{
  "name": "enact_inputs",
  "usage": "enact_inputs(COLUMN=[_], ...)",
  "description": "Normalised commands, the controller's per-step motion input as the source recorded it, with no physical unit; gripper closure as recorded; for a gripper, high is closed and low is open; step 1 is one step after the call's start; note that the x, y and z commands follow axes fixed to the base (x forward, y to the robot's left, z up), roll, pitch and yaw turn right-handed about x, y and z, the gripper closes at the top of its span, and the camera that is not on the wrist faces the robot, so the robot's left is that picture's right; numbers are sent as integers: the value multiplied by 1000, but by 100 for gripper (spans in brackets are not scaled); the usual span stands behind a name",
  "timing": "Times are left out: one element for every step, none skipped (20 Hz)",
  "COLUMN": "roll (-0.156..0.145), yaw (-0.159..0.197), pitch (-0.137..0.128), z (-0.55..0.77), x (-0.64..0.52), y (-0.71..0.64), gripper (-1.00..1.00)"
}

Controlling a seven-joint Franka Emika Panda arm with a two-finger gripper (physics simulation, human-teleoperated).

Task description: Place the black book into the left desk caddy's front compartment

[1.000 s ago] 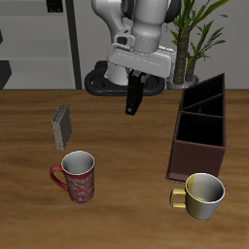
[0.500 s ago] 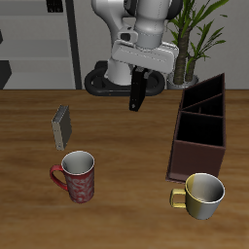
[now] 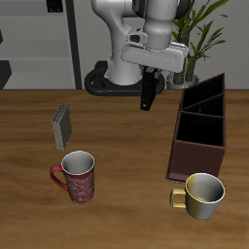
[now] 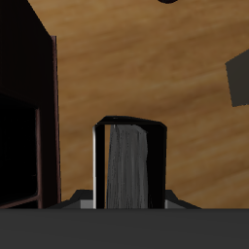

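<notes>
My gripper (image 3: 149, 72) is shut on the black book (image 3: 148, 90), which hangs upright below the fingers, high above the table. In the wrist view the book (image 4: 128, 163) shows end-on with its dark grey page edges, between the jaws. The left desk caddy (image 3: 200, 128) is a long dark reddish-brown box with slanted dividers; it stands on the table beside and below the book, with its front compartment (image 3: 197, 158) nearest the table's front edge. It also shows in the wrist view (image 4: 24, 117). The book is apart from the caddy.
A grey book (image 3: 62, 125) stands tilted on the table across from the caddy. A red patterned mug (image 3: 77, 176) and a yellow-white mug (image 3: 199, 195) stand near the front edge, the latter just before the caddy. A plant (image 3: 195, 34) stands behind.
My gripper has carried the black book sideways toward the caddy and slightly up. Nothing on the table has moved.
</notes>
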Motion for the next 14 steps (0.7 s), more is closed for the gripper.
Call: enact_inputs(roll=[49,31,88,34,39,74,71,3,23,62,33,73,0,15], yaw=[36,-6,-6,8,15,-21,-15,-1,29,-14,-9,64,0,-18], pitch=[-2,50,14,-5,-25,38,27,-10,-81,53,11,-76,0,24], z=[-7,-53,38,6,63,62,71,22,130,35,118,175,-24,104], x=[-69,-78,-94,-57,-60,11,-55,-48,-110,21,-7,-34,-13,54], y=[282,546,417,161,422,511,371,82,352,306,389,367,-134,234], gripper=[100,100,100,100,100,100,100,100,100,100,100,100,100,100])
